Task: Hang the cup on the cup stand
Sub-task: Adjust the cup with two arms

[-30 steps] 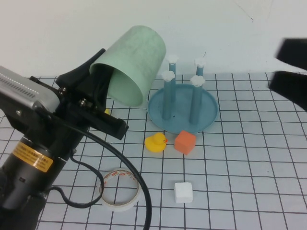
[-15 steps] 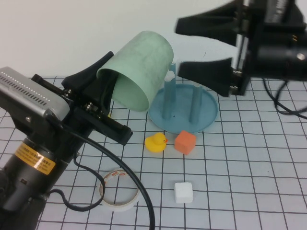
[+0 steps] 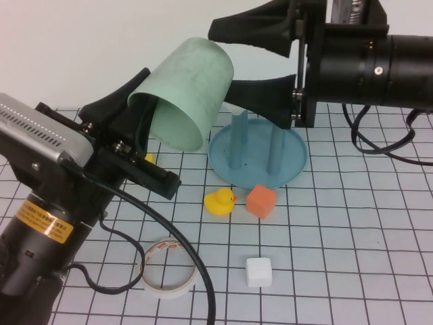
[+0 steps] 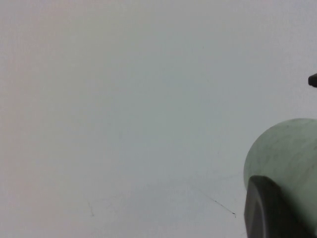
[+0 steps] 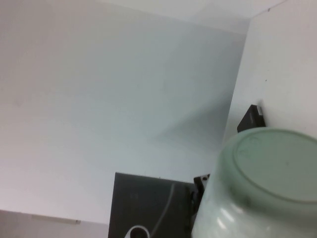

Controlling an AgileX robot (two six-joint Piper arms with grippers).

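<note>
Cup (image 3: 186, 91), pale mint green, tilts in mid-air above the bench's far-left area, its rim pinched by the closed left gripper (image 3: 139, 108), one finger outside the wall and one inside the mouth, base pointing up and right toward the right gripper. Right gripper (image 3: 226, 64) reaches in from the right with its jaws spread wide; the cup's base end lies just short of their tips, touched by neither. A second ago this gripper was only a dark blur at the right edge, and it now hides the tops of the posts on the cup stand (image 3: 287, 159). On the bench nearer the robot sit a yellow duck (image 3: 220, 202), orange block (image 3: 261, 201), white block (image 3: 258, 271) and tape roll (image 3: 169, 269).
</note>
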